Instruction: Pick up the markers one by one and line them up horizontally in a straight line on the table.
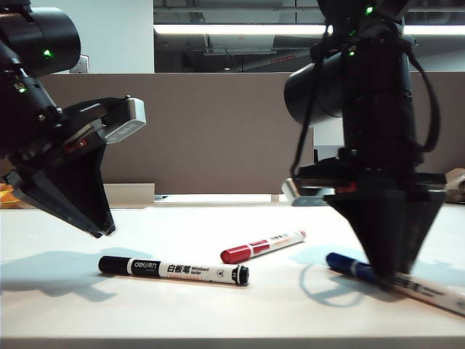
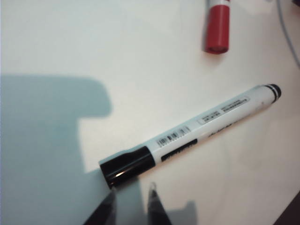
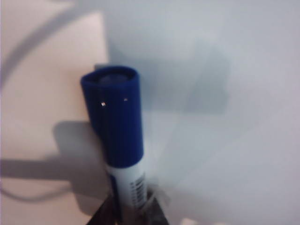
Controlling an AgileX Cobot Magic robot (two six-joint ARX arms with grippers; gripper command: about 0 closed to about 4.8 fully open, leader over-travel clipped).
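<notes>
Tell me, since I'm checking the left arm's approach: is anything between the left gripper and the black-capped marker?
Nothing visible is. The left gripper hovers just off the black-capped marker's cap, with only bare table between. The red marker lies beyond, clear of that path.

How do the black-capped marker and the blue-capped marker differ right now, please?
The black-capped marker lies free on the table, with the left gripper hovering above its cap end, jaws apart; the blue-capped marker sits between the jaws of the right gripper, which grip its white barrel. The black one lies almost level across the exterior view; the blue one runs at a slant. Both have white printed barrels.
</notes>
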